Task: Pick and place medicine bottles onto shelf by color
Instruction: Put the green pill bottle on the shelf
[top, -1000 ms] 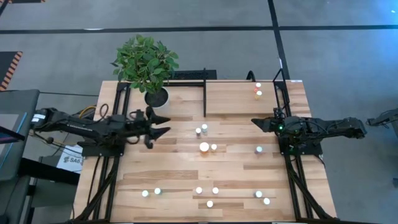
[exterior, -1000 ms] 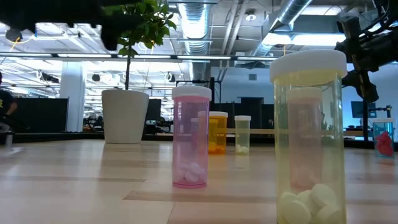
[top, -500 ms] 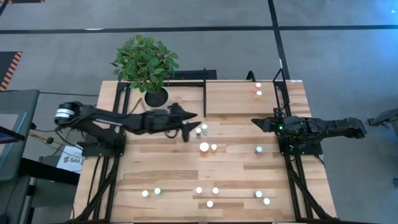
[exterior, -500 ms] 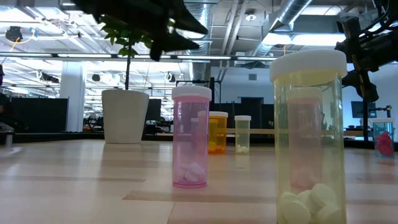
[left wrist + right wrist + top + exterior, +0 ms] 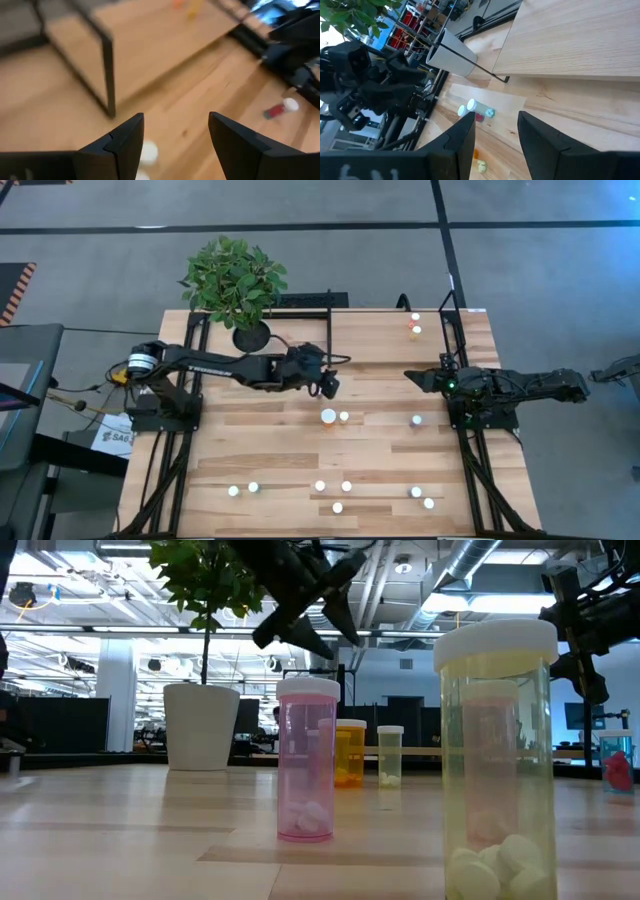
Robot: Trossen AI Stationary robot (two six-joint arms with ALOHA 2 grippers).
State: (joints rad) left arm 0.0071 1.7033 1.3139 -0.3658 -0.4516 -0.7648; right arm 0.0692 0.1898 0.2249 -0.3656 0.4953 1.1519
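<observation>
Two bottles (image 5: pixel 322 389) under left hand (image 5: pixel 328 386), plant (image 5: pixel 234 280) behind

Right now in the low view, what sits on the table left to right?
White plant pot → pink bottle → orange bottle → small pale bottle → big yellowish bottle → teal bottle at the right edge.

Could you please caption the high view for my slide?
Left hand, open, hovers over bottles mid-table; right hand waits by the shelf.
</observation>
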